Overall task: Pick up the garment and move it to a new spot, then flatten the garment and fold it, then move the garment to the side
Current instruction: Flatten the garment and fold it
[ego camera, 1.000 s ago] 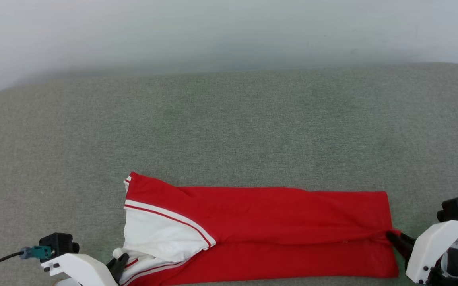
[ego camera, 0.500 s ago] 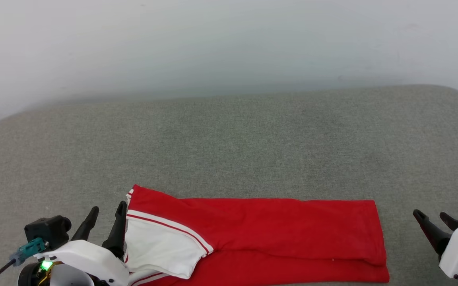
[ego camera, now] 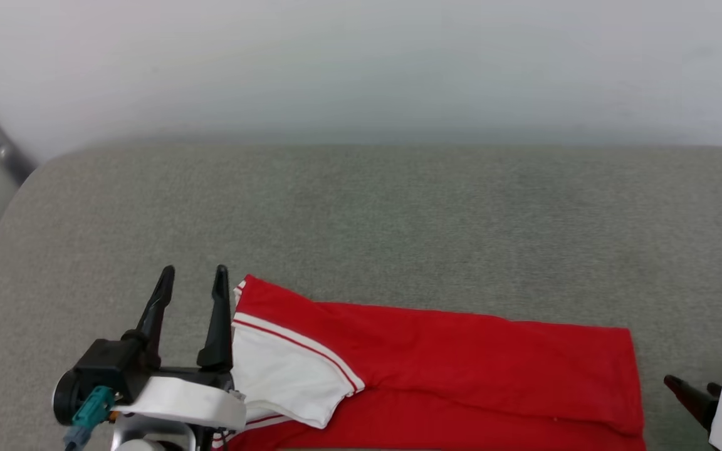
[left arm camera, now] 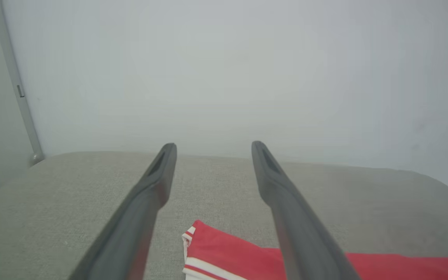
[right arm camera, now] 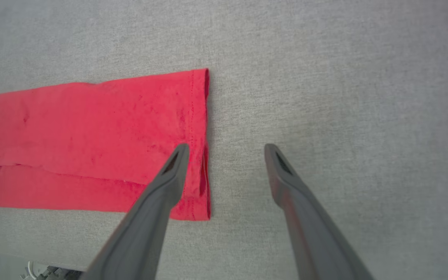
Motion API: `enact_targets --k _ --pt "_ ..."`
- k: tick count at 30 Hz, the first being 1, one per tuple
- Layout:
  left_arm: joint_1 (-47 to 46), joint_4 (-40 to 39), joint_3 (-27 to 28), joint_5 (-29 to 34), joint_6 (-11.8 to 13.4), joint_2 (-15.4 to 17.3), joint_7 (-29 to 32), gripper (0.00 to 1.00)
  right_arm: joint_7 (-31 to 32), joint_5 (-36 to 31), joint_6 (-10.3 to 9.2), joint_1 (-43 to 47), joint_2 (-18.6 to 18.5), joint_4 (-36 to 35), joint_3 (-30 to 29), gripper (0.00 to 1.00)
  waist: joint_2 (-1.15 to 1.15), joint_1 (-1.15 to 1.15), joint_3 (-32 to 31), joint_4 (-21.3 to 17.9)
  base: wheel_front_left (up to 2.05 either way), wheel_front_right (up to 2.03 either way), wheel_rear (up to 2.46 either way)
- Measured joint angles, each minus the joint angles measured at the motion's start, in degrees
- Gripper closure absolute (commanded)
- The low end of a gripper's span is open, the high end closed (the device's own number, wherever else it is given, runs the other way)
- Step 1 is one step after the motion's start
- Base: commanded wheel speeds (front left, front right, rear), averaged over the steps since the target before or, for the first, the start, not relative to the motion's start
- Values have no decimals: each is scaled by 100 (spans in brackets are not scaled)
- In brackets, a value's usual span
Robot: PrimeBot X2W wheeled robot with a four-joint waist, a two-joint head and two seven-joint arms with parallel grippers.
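Inspection finding: the garment lies on the grey padded surface, at the edge nearest the robot, doubled lengthwise into a long red band. Its long axis runs left to right across the robot's front. The white sleeve with striped trim lies on top at the garment's left end; the plain stitched hem forms its right end. The left gripper stands just beside the sleeve end, fingers spread wide and pointing away from the robot, with nothing between them. Its inner finger crosses the garment's edge in the head view; contact cannot be confirmed, and the left wrist view suggests the fingers hang above the cloth. The right gripper sits just off the hem end, likewise spread wide and empty. Its wrist view shows one finger over the hem stitching and the other over bare padding. The garment therefore lies between the two grippers, each nearest its own end. Judgement: the lengthwise fold appears done. A crosswise fold would call for one end to be carried along the long axis onto the other. The loose sleeve may slip during that move.
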Motion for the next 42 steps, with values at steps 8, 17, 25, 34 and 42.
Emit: enact_targets --k 8,17,25,34,42 --pt "-224 -22 -174 178 -22 -191 -112 0 116 16 0 -211 190 682 41 0 0 1 396 416 0 0 0" --pt "-401 92 -196 192 -105 -232 -146 0 142 235 -1 -528 152 1433 209 67 0 0 663 635 0 0 0" --pt "-405 148 -172 192 -112 -219 -170 0 -57 504 -8 -667 -34 1523 639 100 0 1 607 539 0 0 0" --pt "-142 194 -172 257 62 -91 -83 0 -216 668 -7 -647 -347 1141 954 100 0 1 295 368 0 0 0" --pt "37 122 -183 283 179 -30 -5 0 -36 552 1 -588 -605 910 93 100 0 1 142 186 0 0 0"
